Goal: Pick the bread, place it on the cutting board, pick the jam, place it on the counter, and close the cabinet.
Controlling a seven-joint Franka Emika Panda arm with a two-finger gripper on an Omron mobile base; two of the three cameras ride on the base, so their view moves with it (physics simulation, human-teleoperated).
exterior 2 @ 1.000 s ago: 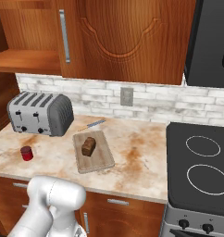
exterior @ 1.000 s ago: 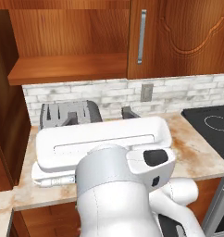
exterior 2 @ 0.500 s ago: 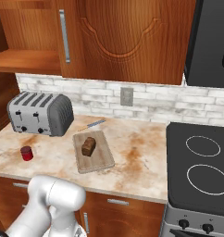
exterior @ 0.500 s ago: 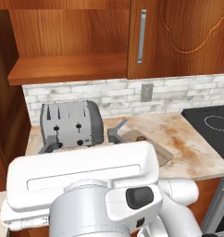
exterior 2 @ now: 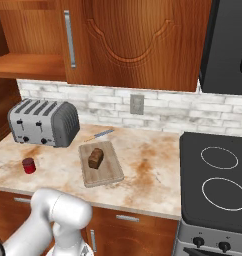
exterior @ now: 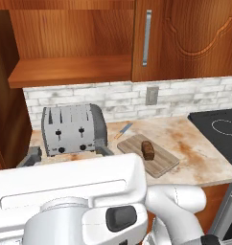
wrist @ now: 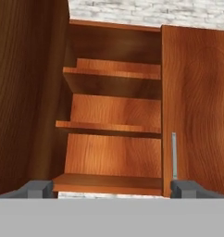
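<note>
The small dark brown loaf-shaped bread [exterior 2: 95, 158] lies on the flat light brown wooden cutting board [exterior 2: 108, 173], toward the board's rear half; the board rests on the beige marbled stone counter [exterior 2: 148, 175], about midway between the counter's front and back edges, its long sides skewed against the front edge; the small red cylindrical jam jar [exterior 2: 28, 165] stands upright on the counter near the front left corner, well apart from the board; a silver four-slot toaster [exterior 2: 42, 122] stands at the counter's back left, against the white brick backsplash [exterior 2: 193, 114]; a thin blue-grey knife [exterior 2: 99, 134] lies near the back edge, between the toaster and the board, just beyond the board's far corner; a black stovetop [exterior 2: 218, 175] with ring burners adjoins the counter's right edge; the large reddish-brown wooden wall cabinet [wrist: 197, 106] has its left side open, showing bare shelves [wrist: 111, 127], while its right door with the vertical silver bar handle [wrist: 174, 155] is closed; the gripper [wrist: 112, 189] faces the open shelves with its dark fingertips [wrist: 38, 188] set wide apart, holding nothing.
</note>
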